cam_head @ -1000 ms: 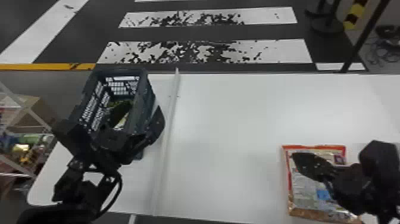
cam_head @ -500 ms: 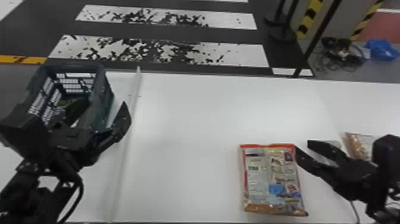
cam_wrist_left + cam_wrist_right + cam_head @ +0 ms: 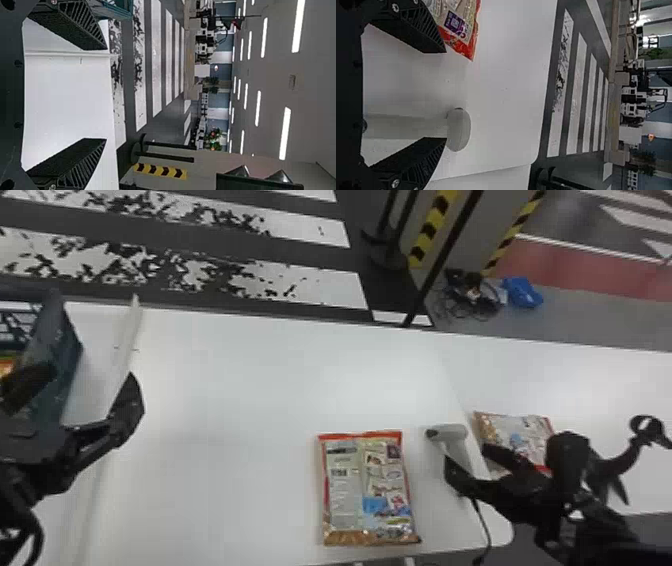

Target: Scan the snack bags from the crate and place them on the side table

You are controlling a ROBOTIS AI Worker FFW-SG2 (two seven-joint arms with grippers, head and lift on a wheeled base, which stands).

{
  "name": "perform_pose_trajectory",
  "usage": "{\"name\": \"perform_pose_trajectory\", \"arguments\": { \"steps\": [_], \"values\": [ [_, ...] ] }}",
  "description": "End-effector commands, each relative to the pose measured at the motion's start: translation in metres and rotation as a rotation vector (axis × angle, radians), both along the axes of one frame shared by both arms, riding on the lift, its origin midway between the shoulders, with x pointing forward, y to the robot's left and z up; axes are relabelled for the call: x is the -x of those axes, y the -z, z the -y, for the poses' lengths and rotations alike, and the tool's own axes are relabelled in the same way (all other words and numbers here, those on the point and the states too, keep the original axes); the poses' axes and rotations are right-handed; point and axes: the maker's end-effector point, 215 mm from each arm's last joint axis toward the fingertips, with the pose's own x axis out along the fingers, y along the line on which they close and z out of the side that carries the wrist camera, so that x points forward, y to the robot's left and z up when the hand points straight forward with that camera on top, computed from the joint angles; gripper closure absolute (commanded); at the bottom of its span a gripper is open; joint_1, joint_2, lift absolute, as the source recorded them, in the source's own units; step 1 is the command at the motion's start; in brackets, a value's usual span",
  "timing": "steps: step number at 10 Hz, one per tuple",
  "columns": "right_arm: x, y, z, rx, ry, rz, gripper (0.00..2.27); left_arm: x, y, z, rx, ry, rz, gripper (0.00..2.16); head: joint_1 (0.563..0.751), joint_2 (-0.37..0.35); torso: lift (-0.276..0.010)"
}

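Note:
My right gripper [image 3: 467, 465] is open around the handle end of the grey scanner [image 3: 457, 445], near the table's right edge. In the right wrist view the scanner [image 3: 459, 128] lies between the spread fingers of that gripper [image 3: 445, 95], nearer the lower one. A snack bag [image 3: 370, 490] lies flat on the white table, left of the scanner. Another bag [image 3: 520, 435] rests on the side table [image 3: 590, 390], behind the right arm. My left gripper [image 3: 90, 395] hangs open beside the crate [image 3: 55, 350]; in the left wrist view the gripper [image 3: 106, 95] has nothing between its fingers.
A pale strip [image 3: 125, 340] runs down the table near the crate. The scanner's cable [image 3: 482, 520] hangs over the front edge. Beyond the table stand a black post [image 3: 440, 260] and striped barriers, with cables [image 3: 467, 292] on the floor.
The head view has swung right. My right gripper has moved right, from over the snack bag on the table to the scanner. The left gripper stays by the crate.

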Motion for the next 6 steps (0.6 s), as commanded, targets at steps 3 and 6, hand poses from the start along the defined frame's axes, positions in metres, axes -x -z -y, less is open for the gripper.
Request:
{"name": "perform_pose_trajectory", "arguments": {
  "steps": [3,6],
  "values": [
    [-0.013,0.026,0.027,-0.002,0.022,-0.063,0.09,0.003,0.003,0.004,0.007,0.003,-0.005,0.04,0.695,-0.347,-0.094],
    [-0.030,0.049,0.038,-0.003,0.020,-0.118,0.09,0.004,0.013,0.002,0.005,0.001,-0.020,0.04,0.695,-0.350,-0.094]
  ]
}}
